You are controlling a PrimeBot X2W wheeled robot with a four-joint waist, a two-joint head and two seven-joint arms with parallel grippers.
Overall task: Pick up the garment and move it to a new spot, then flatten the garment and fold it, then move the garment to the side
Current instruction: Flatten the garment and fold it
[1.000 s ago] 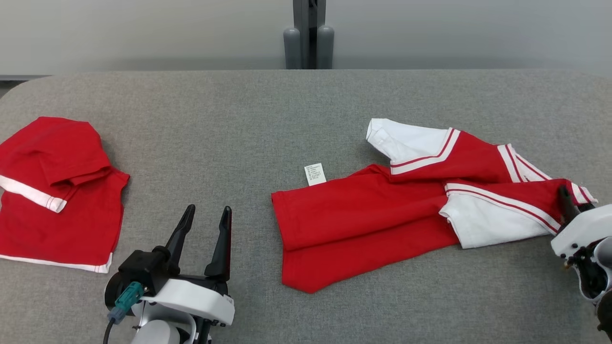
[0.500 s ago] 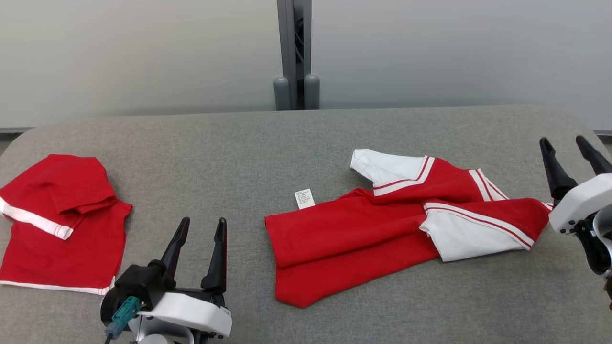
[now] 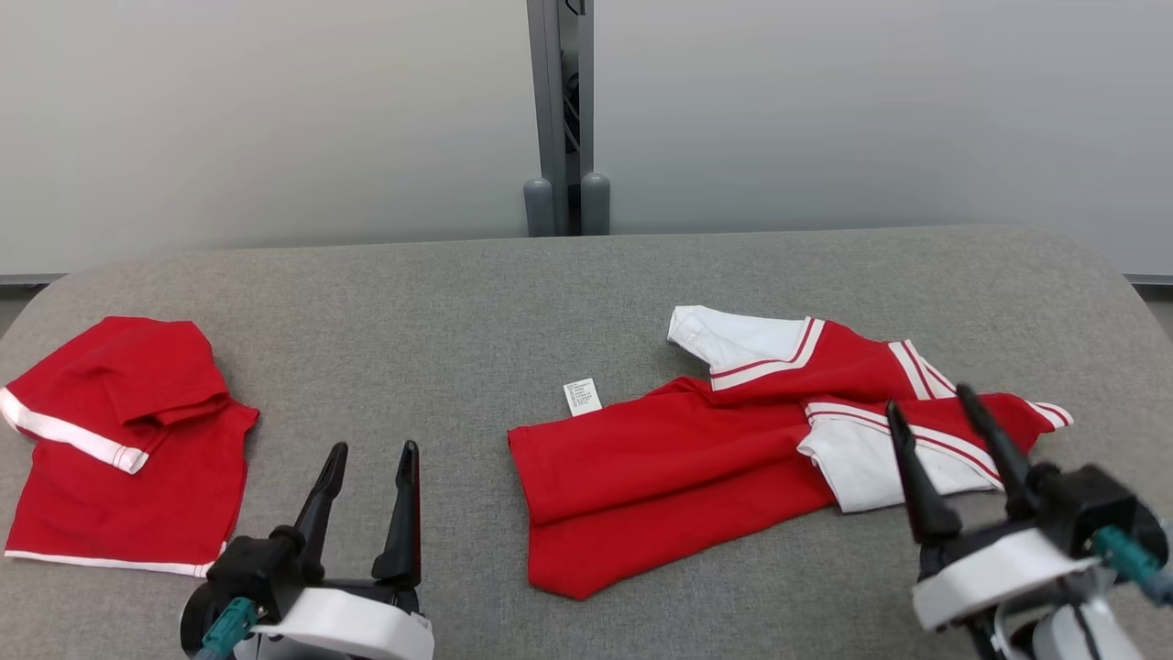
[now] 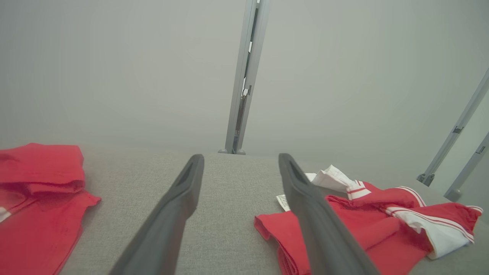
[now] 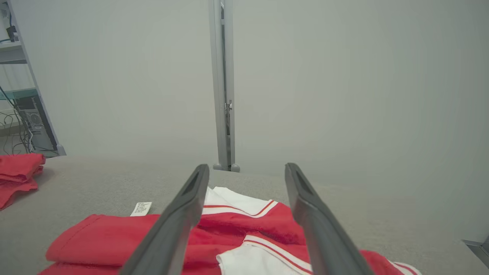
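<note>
- Right pincer (image 3: 926, 400) has let go of the garment's (image 3: 678, 477) right end and pulled back to lower right; fingers apart, empty.
- Left pincer (image 3: 374, 447): fingers apart, empty, over bare table (image 3: 458, 302).
- Two red items: crumpled garment right of centre, folded garment (image 3: 128, 458) at the left edge.

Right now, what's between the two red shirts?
Head view: bare grey tabletop and the open left gripper, between the folded red garment and the red-and-white shirt.

Matt cloth garment (image 3: 678, 467) lies on rough-woven table (image 3: 458, 302).
</note>
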